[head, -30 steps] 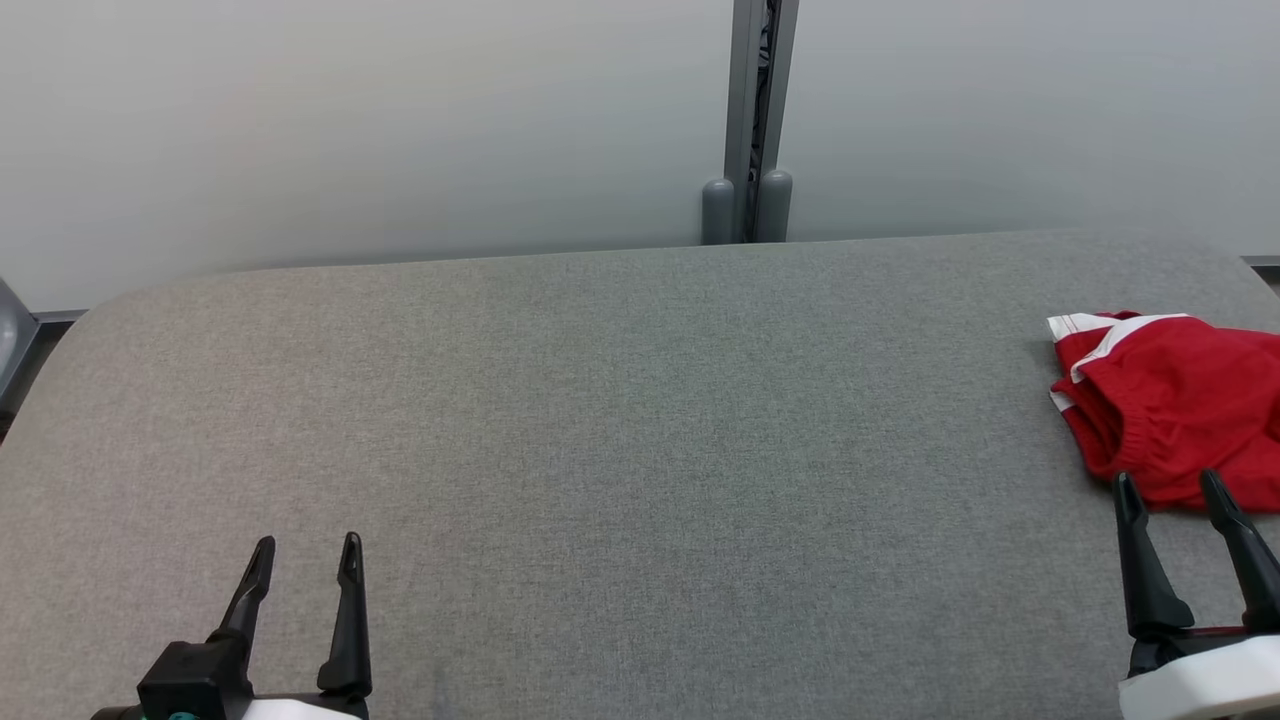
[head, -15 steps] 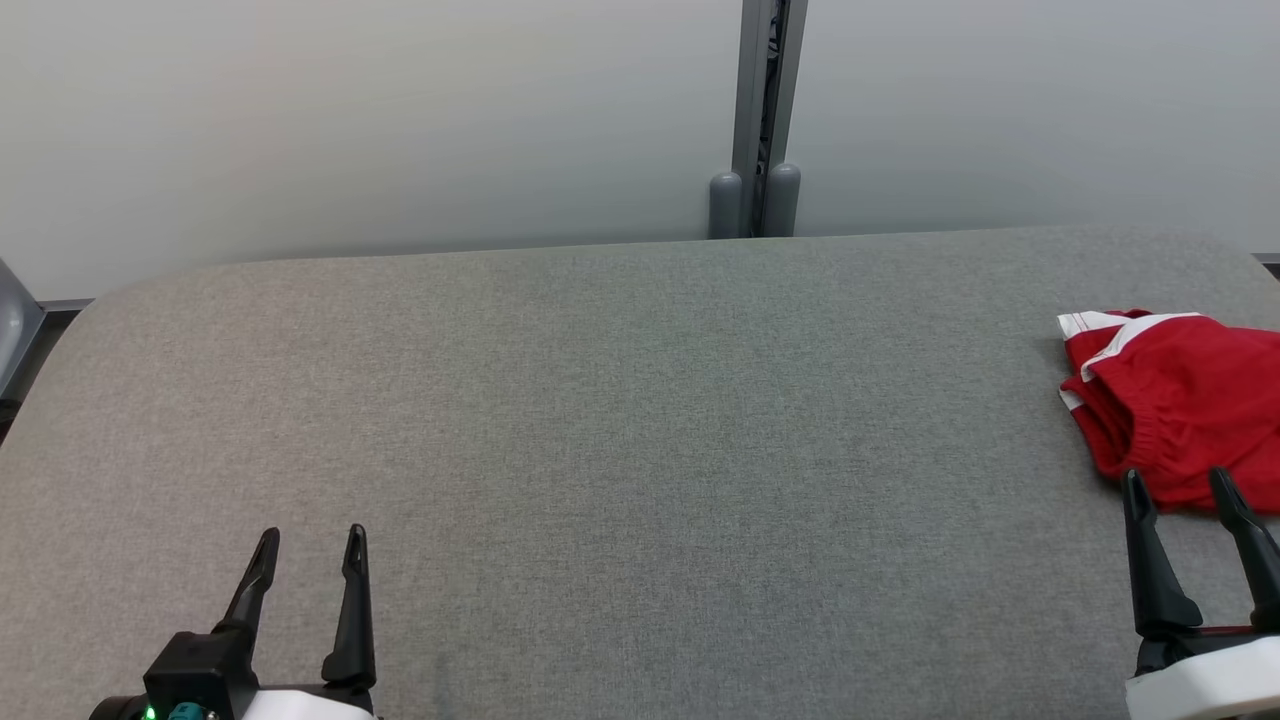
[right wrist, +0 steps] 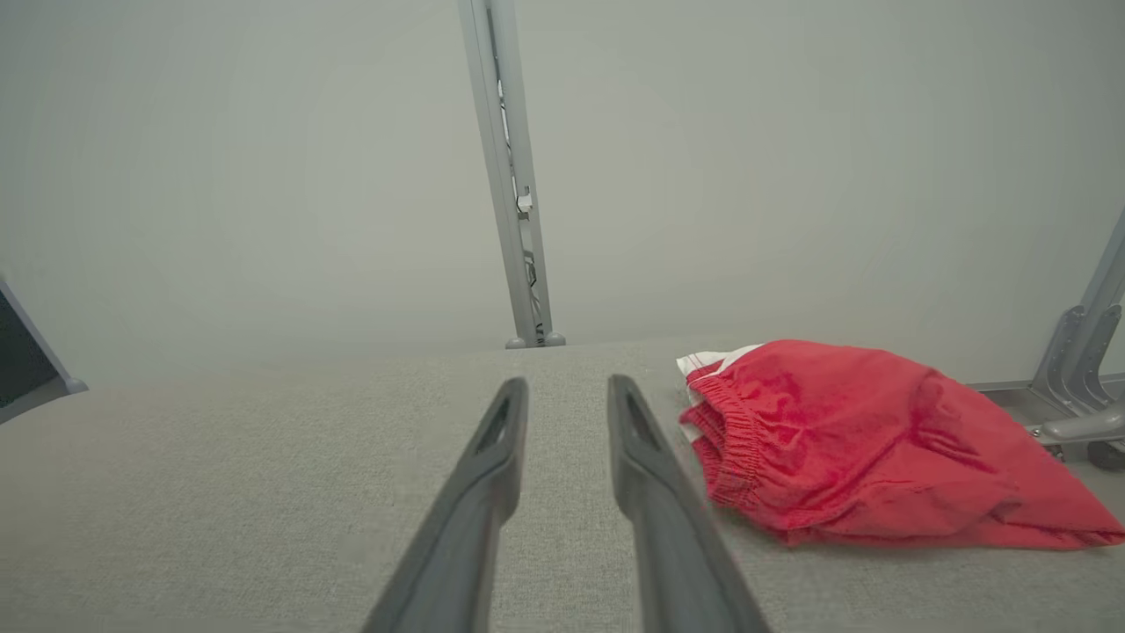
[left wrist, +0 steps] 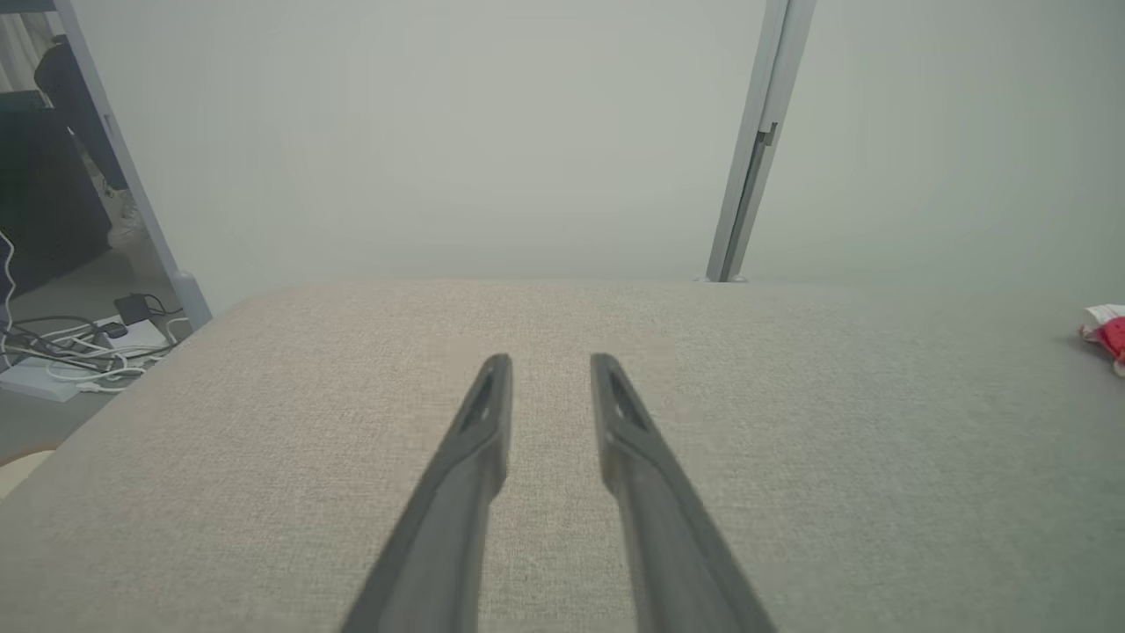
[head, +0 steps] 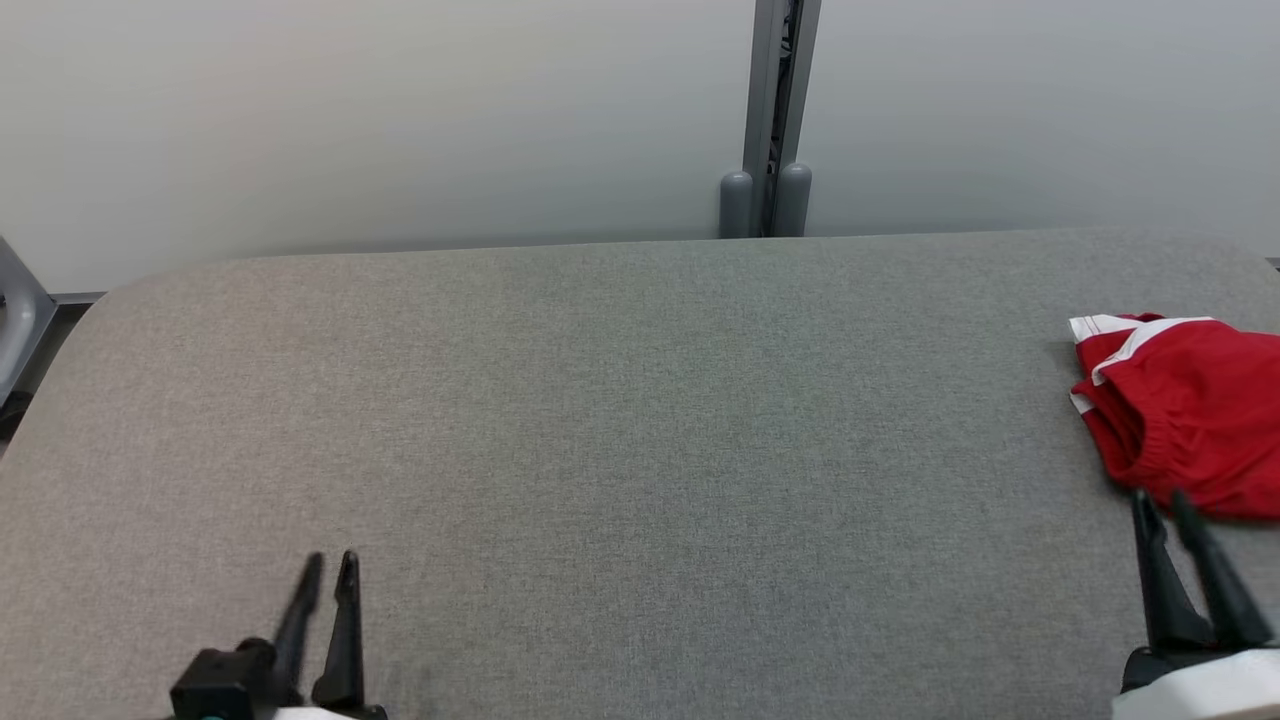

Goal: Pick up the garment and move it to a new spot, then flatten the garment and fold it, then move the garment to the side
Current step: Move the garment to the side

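Observation:
The garment (head: 1190, 410) is a pair of red shorts with white trim, lying crumpled at the far right of the grey fabric table (head: 640, 400). My right gripper (head: 1160, 498) sits just in front of its near edge, open with a narrow gap and nothing between the fingers. In the right wrist view the garment (right wrist: 861, 440) lies right of the right gripper (right wrist: 567, 382), apart from it. My left gripper (head: 330, 560) hovers over bare table at the lower left, open with a narrow gap and holding nothing. The left wrist view shows the left gripper (left wrist: 549, 360) and a sliver of the garment (left wrist: 1109, 332) at the far right.
A pale partition wall with a grey upright post (head: 770, 120) stands behind the table's far edge. Cables and a power strip (left wrist: 79, 352) lie on the floor past the table's left end. A metal frame foot (right wrist: 1081, 352) stands beyond the right end.
The fingers of both grippers have drawn closer together. The head camera has shifted a little, so the whole picture has slid. The garment lies as before.

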